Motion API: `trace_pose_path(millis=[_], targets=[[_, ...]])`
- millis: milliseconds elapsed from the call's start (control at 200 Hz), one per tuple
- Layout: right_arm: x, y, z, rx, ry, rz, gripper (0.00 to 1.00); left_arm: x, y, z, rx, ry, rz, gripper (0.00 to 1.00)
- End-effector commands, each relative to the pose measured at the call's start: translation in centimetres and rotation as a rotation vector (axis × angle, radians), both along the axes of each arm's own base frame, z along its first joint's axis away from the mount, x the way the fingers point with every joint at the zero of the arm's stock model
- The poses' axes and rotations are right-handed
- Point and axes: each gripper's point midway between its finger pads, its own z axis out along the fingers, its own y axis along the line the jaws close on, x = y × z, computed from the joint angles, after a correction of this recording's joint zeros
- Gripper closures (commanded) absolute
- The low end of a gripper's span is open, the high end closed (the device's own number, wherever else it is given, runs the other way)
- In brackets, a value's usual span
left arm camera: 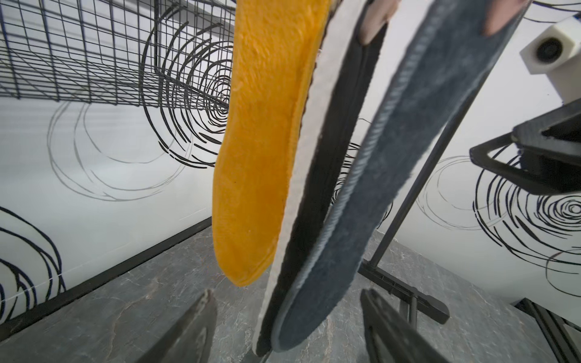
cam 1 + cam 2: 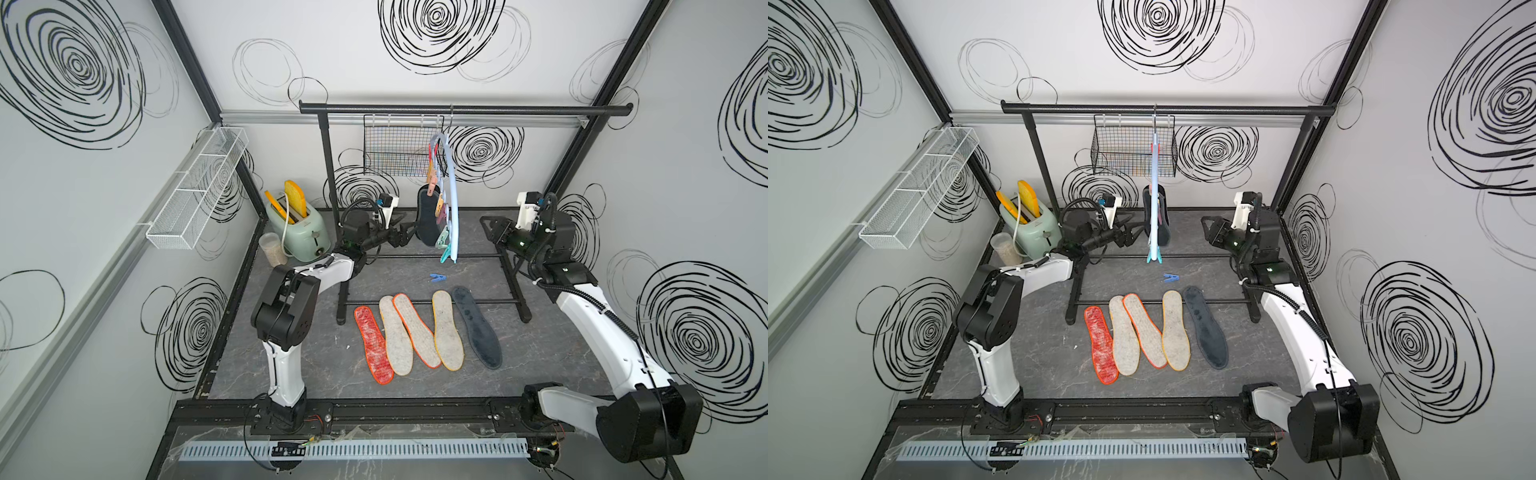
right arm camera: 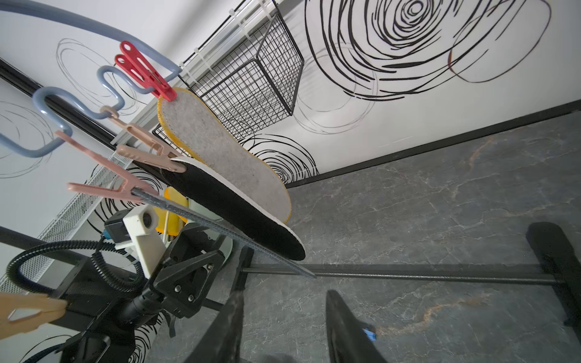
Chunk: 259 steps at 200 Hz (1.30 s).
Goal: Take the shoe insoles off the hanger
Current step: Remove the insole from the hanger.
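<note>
Five shoe insoles lie in row on table. Three more hang from pegs on pale-blue hanger on black rail: felt insole, black insole, dark grey insole. Left gripper wide open, empty, fingers astride hanging tips; contact unclear. Right gripper partly open, empty, beside hanger, touching nothing. Step in hand, likely: sixth removal. Next move calls for closing low on one insole, pulling down off peg.
</note>
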Motion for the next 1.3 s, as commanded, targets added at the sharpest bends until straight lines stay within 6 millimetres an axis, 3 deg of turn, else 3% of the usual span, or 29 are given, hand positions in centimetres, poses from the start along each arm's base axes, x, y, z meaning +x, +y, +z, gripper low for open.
trace_pose_path(millis=[0,155,310,430,590,1090,1291], targets=[[-0.1,0.6,1.7,0.0,-0.041,0.022,0.55,-0.5,-1.2,2.1,-0.017,-0.13,-0.088,0.25],[-0.3,0.5,1.4,-0.013,-0.046,0.01,0.55,-2.8,-2.7,2.4,-0.007,-0.151,-0.18,0.29],[-0.6,0.5,1.5,-0.019,-0.054,0.004,0.55,-4.0,-2.8,1.5,0.02,-0.152,-0.162,0.32],[-0.6,0.5,1.2,-0.023,-0.048,0.005,0.55,-3.9,-2.0,1.5,0.009,-0.156,-0.143,0.33],[-0.6,0.7,1.1,-0.026,-0.048,0.007,0.54,-3.3,-2.5,1.8,0.001,-0.158,-0.179,0.33],[-0.6,0.8,0.7,-0.028,-0.043,0.009,0.54,-2.7,-5.6,1.2,-0.003,-0.148,-0.246,0.33],[-0.6,0.9,0.5,-0.031,-0.039,0.009,0.54,-0.4,-3.5,0.7,-0.024,-0.125,-0.135,0.31]])
